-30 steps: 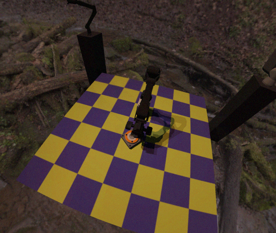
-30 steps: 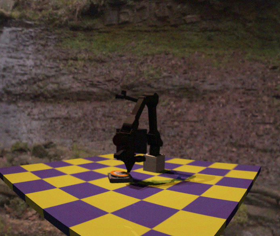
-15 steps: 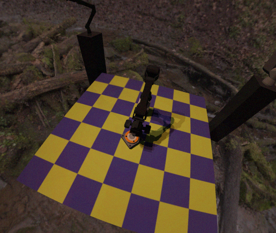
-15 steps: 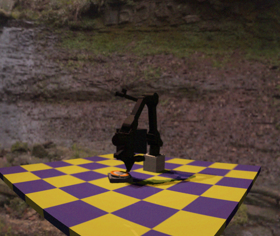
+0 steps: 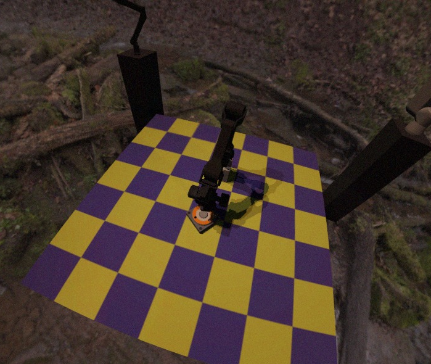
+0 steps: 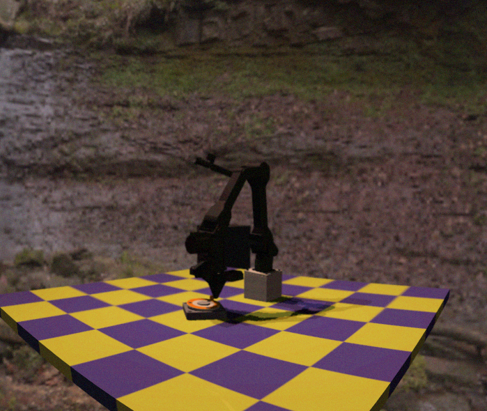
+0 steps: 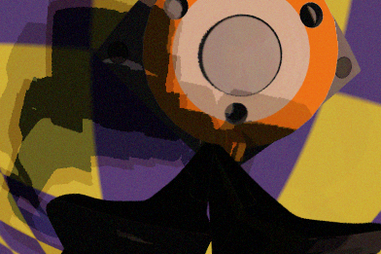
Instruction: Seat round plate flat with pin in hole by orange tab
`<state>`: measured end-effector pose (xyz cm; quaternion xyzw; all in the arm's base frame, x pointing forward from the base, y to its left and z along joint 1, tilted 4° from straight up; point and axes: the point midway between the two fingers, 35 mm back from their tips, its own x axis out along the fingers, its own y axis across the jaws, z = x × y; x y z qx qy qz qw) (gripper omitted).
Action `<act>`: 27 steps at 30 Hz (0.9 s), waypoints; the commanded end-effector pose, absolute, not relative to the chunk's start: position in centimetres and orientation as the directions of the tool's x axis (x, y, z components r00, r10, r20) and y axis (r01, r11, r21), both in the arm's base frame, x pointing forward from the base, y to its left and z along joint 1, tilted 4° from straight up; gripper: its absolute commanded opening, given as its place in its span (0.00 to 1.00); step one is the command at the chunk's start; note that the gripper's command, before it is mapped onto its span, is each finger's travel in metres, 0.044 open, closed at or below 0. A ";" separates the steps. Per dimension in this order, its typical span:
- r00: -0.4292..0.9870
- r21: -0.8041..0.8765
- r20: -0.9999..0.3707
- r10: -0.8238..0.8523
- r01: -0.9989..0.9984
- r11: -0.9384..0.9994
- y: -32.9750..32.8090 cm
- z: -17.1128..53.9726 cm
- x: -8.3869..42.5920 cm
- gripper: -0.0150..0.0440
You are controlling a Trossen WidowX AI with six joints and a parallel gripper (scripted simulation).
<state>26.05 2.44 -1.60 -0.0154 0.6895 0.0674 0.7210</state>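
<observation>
The round plate (image 5: 196, 220) (image 6: 191, 303) (image 7: 326, 51), orange with a pale inner ring, sits around the grey post (image 5: 203, 215) (image 7: 241, 55) on the dark square base (image 5: 201, 229) (image 6: 203, 315) (image 7: 347, 81). Three holes in the plate show in the wrist view; the one (image 7: 236, 113) nearest the orange tab (image 7: 238, 152) looks dark with a greyish patch at its left. The pin cannot be made out surely, nor whether the plate lies flat. My gripper (image 6: 214, 297) (image 7: 210, 150) is shut and empty, its tips low at the plate's edge, just left of the tab in the wrist view. Contact cannot be told.
The base stands on a yellow and purple checkered table top (image 5: 184, 305) (image 6: 243, 371). The arm's grey mounting block (image 6: 262, 285) is behind the base. Two dark pillars (image 5: 142, 86) (image 5: 378, 168) stand beyond the table's edges. The arm's shadow darkens part of the plate.
</observation>
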 end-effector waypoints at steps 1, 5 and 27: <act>0.041 0.065 -0.997 0.071 -0.120 0.991 1.7 -1.5 26.1 0.25; 0.041 0.065 -0.997 0.070 -0.120 0.991 1.2 -1.5 26.2 0.25; 0.042 0.063 -0.997 0.068 -0.120 0.991 -1.1 -1.5 27.3 0.25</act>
